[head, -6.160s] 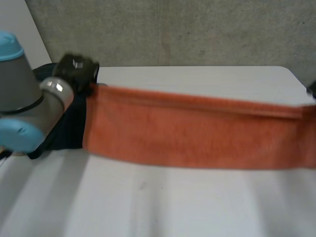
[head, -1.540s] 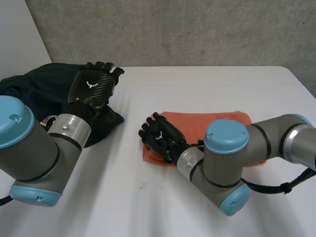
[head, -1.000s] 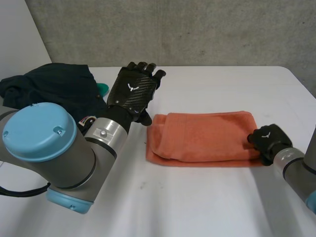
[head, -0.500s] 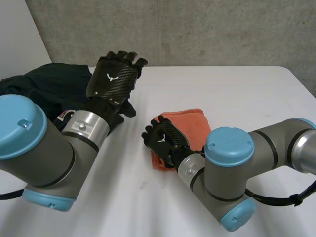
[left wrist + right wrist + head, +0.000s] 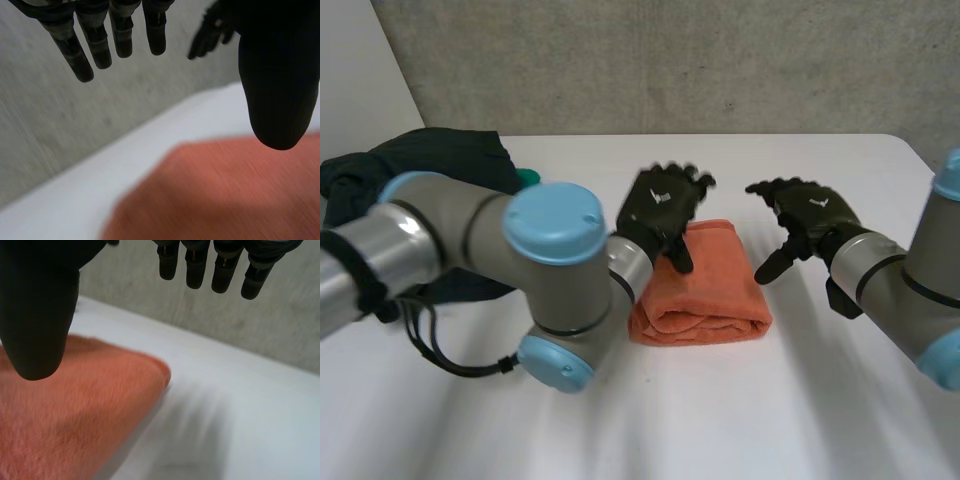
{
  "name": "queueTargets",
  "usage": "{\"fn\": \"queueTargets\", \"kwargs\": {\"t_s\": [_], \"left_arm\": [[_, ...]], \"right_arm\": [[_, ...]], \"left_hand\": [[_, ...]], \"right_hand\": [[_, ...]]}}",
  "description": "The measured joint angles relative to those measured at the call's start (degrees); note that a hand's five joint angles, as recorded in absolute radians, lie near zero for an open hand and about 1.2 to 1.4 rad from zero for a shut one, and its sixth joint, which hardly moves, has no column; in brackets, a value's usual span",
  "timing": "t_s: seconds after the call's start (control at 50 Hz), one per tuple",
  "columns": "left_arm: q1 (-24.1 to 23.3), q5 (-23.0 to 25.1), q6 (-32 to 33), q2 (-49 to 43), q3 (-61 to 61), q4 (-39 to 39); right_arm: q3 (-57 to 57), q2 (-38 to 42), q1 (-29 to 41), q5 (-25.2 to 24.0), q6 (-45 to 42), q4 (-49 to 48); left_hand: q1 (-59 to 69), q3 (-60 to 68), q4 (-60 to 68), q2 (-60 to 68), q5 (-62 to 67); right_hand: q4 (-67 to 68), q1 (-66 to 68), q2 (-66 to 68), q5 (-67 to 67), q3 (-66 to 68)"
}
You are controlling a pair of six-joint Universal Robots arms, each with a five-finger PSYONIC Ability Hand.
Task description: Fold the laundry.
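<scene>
An orange towel [image 5: 705, 290] lies folded into a small thick bundle in the middle of the white table [image 5: 800, 400]. My left hand [image 5: 665, 205] hovers over the towel's far left corner, fingers straight and spread, holding nothing. In the left wrist view the towel [image 5: 225, 195] lies under the thumb of that hand [image 5: 277, 75]. My right hand [image 5: 807, 215] hangs open just right of the towel, clear of it. Seen from the right wrist, the towel [image 5: 65, 415] lies beneath the thumb of the right hand [image 5: 37, 305], and its rounded corner points toward bare table.
A heap of dark clothing [image 5: 435, 165] sits at the table's far left, with a small teal thing [image 5: 527, 178] at its edge. My left arm [image 5: 555, 280] reaches across in front of the heap. A grey wall [image 5: 670, 60] stands behind the table.
My right hand has let go of the towel, opened and drawn back to the right. My left arm has swung in, bringing its hand over the towel.
</scene>
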Motion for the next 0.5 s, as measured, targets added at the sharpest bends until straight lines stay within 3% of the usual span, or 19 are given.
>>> {"fn": "queueTargets", "kwargs": {"t_s": [0.16,0.26,0.4,0.5], "left_arm": [[-0.3,-5.2,0.8,-5.0,2.3,-7.7],[1.0,-8.2,5.6,-4.6,-0.9,-10.3],[1.4,-8.5,14.6,-3.1,-4.6,-10.1],[1.5,-7.7,16.5,0.8,-5.7,-8.2]], "right_arm": [[-7.5,10.5,0.3,-3.5,-0.9,6.0],[-10.1,15.6,0.6,-4.0,-5.1,7.7],[-9.8,14.0,1.3,0.6,-12.8,7.5],[-6.2,8.6,1.3,5.6,-12.9,5.0]], "left_hand": [[0.0,0.0,0.0,0.0,0.0],[0.0,0.0,0.0,0.0,0.0],[-0.1,0.0,0.0,0.0,-0.1],[-0.1,0.0,0.0,0.0,-0.1]], "right_hand": [[0.0,0.0,0.0,0.0,0.0],[5.5,5.1,5.7,5.2,5.5],[7.9,7.8,8.5,5.8,7.9],[7.8,7.6,8.3,7.5,7.8]]}}
